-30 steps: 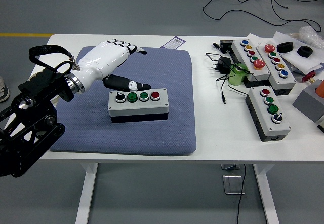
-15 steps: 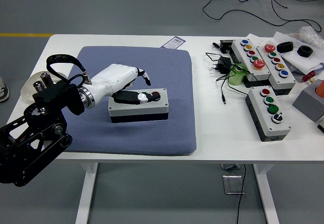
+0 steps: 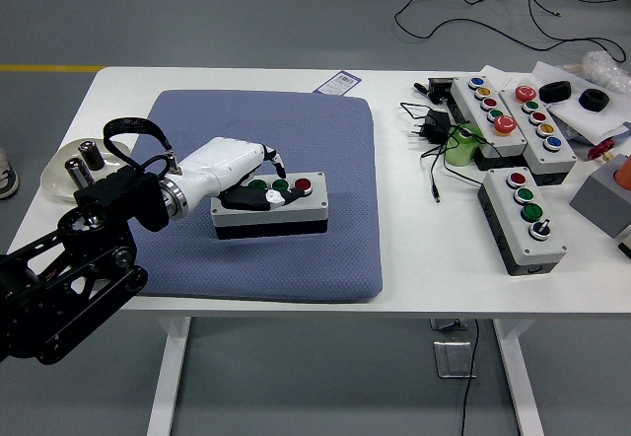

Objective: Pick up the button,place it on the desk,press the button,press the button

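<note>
**One hand pressing on a four-control button box**

Four controls sit in a row on the grey button box [image 3: 269,206], which rests on the blue mat [image 3: 325,160] near the middle of the table [image 3: 414,249]: from the left, one mostly hidden by the hand, two green buttons [image 3: 258,185], and a red button [image 3: 303,183] at the right end. The left hand [image 3: 251,175] lies over the box's left half, fingers curled downward and holding nothing — a fingertip [image 3: 273,196] touches the top face close to the green buttons, though which control it bears on cannot be told. The right hand is out of view.

The step in hand appears to be a press. Done well, it calls for one fingertip centred on a single cap and driven straight down, the other fingers kept clear of neighbouring controls. Sideways force is best avoided, since the box stands loose on the soft mat and could slide or tip.

Compared with half a second earlier, the hand has come down lower over the box, so both green buttons now show where the fingers had covered them. A full second earlier the hand stood higher and behind the box, fingers extended. The box itself has not shifted. Three more button boxes [image 3: 523,219] and a tangle of cables [image 3: 434,130] lie well apart, at the right — untouched.
</note>
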Robot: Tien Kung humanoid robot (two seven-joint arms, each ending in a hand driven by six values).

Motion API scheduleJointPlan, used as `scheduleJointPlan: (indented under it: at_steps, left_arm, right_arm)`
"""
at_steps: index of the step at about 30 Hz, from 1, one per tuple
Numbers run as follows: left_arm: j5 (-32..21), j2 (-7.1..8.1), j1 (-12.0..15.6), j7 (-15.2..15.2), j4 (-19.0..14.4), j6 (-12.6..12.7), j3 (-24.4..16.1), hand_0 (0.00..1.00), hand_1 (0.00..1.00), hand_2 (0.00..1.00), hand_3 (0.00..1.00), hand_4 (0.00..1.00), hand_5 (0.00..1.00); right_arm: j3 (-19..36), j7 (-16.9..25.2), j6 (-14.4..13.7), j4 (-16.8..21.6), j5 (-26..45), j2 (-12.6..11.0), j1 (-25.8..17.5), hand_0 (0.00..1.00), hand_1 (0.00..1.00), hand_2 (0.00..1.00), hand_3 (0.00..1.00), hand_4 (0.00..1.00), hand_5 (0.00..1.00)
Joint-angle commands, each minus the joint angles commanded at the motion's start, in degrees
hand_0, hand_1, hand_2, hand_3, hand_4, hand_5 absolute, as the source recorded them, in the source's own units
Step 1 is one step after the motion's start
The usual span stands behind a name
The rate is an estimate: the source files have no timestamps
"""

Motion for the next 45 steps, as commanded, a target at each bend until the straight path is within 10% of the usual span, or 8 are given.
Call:
scheduleJointPlan:
  at_steps: [22, 45]
  left_arm:
    - [0.6, -1.55, -0.3, 0.9, 3.9, -1.9, 2.3, 0.002, 0.002, 0.002, 0.664, 0.773, 0.998]
    - [-1.6, -4.57, -2.2, -0.4, 4.2, 2.4, 2.4, 0.002, 0.002, 0.002, 0.668, 0.773, 0.998]
  right_arm:
    - [0.1, 0.0, 0.0, 0.0, -0.2, 0.0, 0.0, 0.673, 0.645, 0.690, 0.635, 0.311, 0.192]
    - [-0.2, -0.1, 0.0, 0.0, 0.4, 0.0, -0.1, 0.673, 0.646, 0.689, 0.635, 0.311, 0.193]
